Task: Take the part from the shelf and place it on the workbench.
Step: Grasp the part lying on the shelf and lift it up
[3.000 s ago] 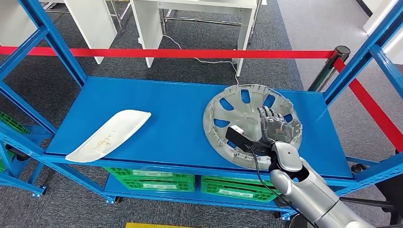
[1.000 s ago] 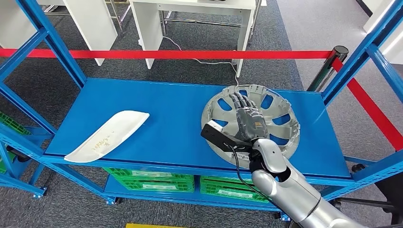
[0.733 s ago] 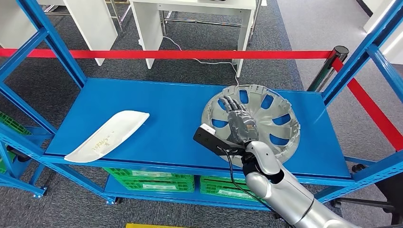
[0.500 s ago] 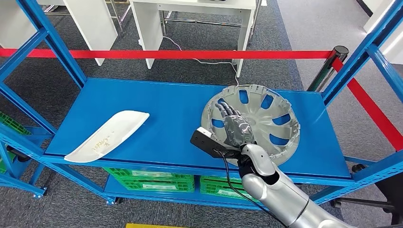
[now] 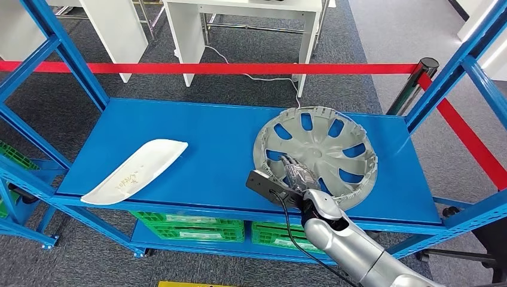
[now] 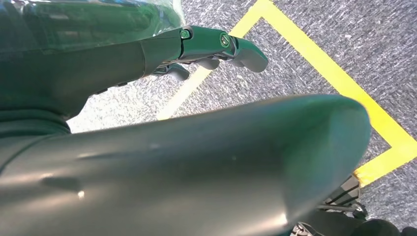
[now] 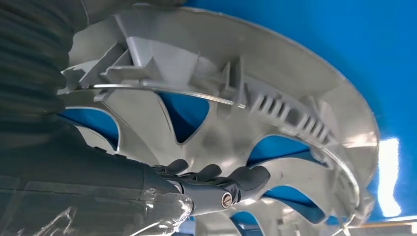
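A grey wheel cover (image 5: 335, 140) lies flat, inner side up, on the right half of the blue shelf (image 5: 209, 137). My right hand (image 5: 296, 175) is at its near-left rim, with the fingers reaching in over the rim onto the spokes. In the right wrist view the dark fingers (image 7: 221, 189) lie stretched along a spoke of the wheel cover (image 7: 295, 98), and no grip on it is visible. A white curved panel (image 5: 136, 169) lies on the shelf's left front. My left hand (image 6: 216, 44) hangs over the carpet and holds nothing.
Blue uprights frame the shelf at both ends. A red barrier tape (image 5: 239, 67) runs behind it to a black post (image 5: 427, 66). Green crates (image 5: 191, 230) sit on the lower level. White tables (image 5: 251, 12) stand beyond. A yellow floor line (image 6: 314, 54) is below my left hand.
My right hand has drawn back from the middle of the wheel cover to its near-left rim and dropped lower. The wheel cover and the white panel have not moved.
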Robot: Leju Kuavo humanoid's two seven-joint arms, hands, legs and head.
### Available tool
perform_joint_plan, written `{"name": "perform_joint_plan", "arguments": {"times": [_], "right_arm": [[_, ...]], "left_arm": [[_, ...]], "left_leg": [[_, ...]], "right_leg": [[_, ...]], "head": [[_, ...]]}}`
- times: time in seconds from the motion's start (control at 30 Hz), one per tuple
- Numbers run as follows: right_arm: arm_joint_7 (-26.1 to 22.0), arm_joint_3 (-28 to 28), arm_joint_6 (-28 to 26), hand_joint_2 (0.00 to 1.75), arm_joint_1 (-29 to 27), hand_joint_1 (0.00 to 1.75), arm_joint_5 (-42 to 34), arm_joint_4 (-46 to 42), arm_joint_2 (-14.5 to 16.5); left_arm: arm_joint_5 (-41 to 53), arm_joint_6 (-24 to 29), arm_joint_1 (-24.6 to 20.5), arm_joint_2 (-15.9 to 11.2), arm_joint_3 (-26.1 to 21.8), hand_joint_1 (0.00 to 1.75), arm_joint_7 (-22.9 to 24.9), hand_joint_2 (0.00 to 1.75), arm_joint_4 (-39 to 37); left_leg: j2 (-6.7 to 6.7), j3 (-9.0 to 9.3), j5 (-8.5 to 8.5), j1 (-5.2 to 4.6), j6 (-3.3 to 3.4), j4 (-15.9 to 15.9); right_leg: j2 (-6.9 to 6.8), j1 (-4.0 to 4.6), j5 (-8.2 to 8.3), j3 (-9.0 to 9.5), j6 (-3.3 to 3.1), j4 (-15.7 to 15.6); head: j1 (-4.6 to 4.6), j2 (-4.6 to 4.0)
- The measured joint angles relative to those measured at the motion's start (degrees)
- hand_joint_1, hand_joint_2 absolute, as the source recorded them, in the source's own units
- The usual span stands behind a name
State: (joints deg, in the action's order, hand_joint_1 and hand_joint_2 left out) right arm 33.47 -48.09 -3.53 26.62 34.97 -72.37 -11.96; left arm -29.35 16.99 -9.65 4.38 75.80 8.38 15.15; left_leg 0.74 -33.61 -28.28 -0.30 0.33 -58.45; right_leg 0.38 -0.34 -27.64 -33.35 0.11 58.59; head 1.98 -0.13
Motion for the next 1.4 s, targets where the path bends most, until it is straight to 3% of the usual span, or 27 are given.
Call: {"name": "perform_joint_plan", "arguments": {"times": [0.07,0.1,0.2,0.23,0.77,1.0,1.4], "right_arm": [[0.4,0.0,0.2,1.75,0.5,0.0,-0.6,0.9,0.0],[0.6,0.0,0.3,1.75,0.7,0.09,-0.9,1.3,0.0],[0.9,-0.2,0.5,1.75,1.4,1.4,-1.7,2.4,0.0],[1.0,-0.2,0.4,1.75,1.5,1.75,-1.9,2.7,0.0],[0.9,-0.4,-3.0,1.75,2.3,1.75,-1.9,4.5,0.0],[0.2,-0.4,-4.7,1.75,2.0,1.75,-0.6,4.3,0.0],[-4.0,0.8,-9.9,1.75,-1.2,1.75,-2.6,-3.8,-0.8]], "left_arm": [[0.1,-0.1,-0.1,0.0,0.0,0.0,0.0,0.0,0.0],[0.1,-0.1,-0.2,0.0,0.0,0.0,0.0,0.0,0.0],[0.2,-0.1,-0.3,0.0,0.0,0.0,0.1,0.0,0.1],[0.3,-0.1,-0.3,0.0,0.0,0.0,0.2,0.0,0.1],[1.3,1.3,-0.2,0.0,-1.0,0.0,0.3,0.0,0.2],[3.4,3.9,-0.1,0.0,-1.0,0.0,-1.8,0.0,0.4],[3.6,5.2,0.6,0.0,-1.6,0.0,-3.1,0.0,0.4]], "left_leg": [[-0.01,0.05,0.0,0.0,0.0,0.0],[-0.01,0.07,0.0,0.0,0.0,0.0],[-0.01,0.16,0.0,0.0,0.0,0.0],[-0.01,0.19,0.0,0.0,0.0,0.0],[-0.01,0.28,0.01,0.0,-0.01,0.0],[0.0,0.28,0.01,0.0,-0.01,0.0],[-0.05,0.27,0.0,0.0,-0.02,0.0]], "right_leg": [[0.02,0.0,0.0,0.03,0.0,0.0],[0.02,0.0,0.0,0.05,0.0,0.0],[0.01,0.0,0.0,0.15,0.0,0.0],[0.0,0.0,0.0,0.17,0.0,0.0],[0.0,0.0,0.0,0.27,0.0,0.0],[-0.01,0.0,-0.01,0.26,0.0,0.0],[0.07,0.01,-0.01,0.22,-0.01,0.0]], "head": [[-0.01,0.0],[-0.01,0.0],[-0.01,0.0],[0.0,0.0],[-0.01,0.0],[-0.02,0.0],[-0.01,0.0]]}}
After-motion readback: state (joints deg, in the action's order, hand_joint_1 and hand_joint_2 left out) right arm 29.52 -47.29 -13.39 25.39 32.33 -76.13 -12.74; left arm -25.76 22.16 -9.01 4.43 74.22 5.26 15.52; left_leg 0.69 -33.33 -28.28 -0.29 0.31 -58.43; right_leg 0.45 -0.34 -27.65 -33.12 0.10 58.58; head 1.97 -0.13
